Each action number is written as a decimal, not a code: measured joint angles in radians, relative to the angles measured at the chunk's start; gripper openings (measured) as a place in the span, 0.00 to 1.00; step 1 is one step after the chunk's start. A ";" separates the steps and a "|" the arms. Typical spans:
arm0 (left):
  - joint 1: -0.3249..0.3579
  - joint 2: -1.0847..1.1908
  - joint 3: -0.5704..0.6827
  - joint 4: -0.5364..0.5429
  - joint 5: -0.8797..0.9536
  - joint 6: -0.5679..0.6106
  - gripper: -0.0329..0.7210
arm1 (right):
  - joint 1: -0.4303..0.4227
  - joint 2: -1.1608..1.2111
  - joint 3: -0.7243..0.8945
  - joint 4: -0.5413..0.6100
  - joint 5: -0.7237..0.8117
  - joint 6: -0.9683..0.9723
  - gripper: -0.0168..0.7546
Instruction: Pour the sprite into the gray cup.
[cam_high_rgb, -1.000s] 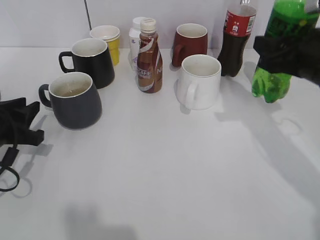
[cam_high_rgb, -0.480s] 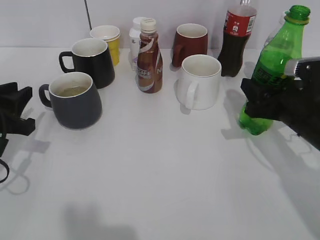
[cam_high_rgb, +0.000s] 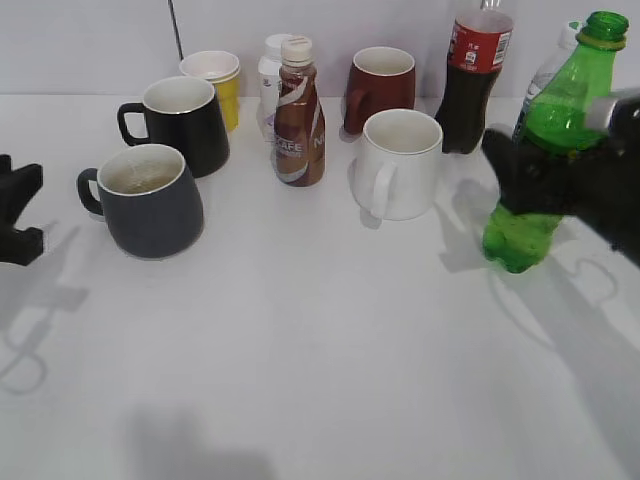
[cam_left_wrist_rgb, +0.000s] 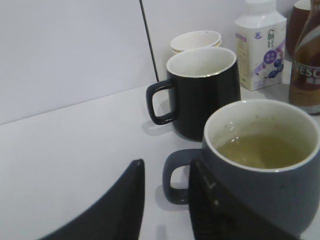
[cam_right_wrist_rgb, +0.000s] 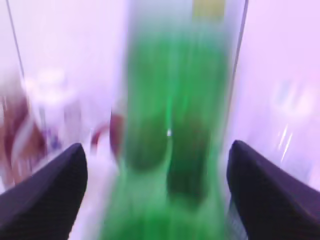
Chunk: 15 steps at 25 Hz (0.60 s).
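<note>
The left wrist camera reveals yellowish liquid inside the gray cup (cam_left_wrist_rgb: 260, 165), just beyond the empty, parted left pincer (cam_left_wrist_rgb: 165, 210); the exterior camera shows the right pincer (cam_high_rgb: 545, 180) open around the sprite (cam_high_rgb: 550, 140), tilted, its base at the white desk (cam_high_rgb: 300, 350). Five mugs and cups and five bottles stand before a pale wall.
</note>
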 joint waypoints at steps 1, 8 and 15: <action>0.000 -0.046 0.000 -0.003 0.051 0.000 0.36 | 0.000 -0.036 -0.011 0.000 0.028 0.000 0.88; 0.000 -0.523 -0.034 -0.045 0.531 0.000 0.43 | 0.003 -0.421 -0.194 -0.074 0.572 0.092 0.88; 0.001 -0.897 -0.295 -0.022 1.224 -0.001 0.47 | 0.088 -0.857 -0.252 -0.149 1.122 0.176 0.87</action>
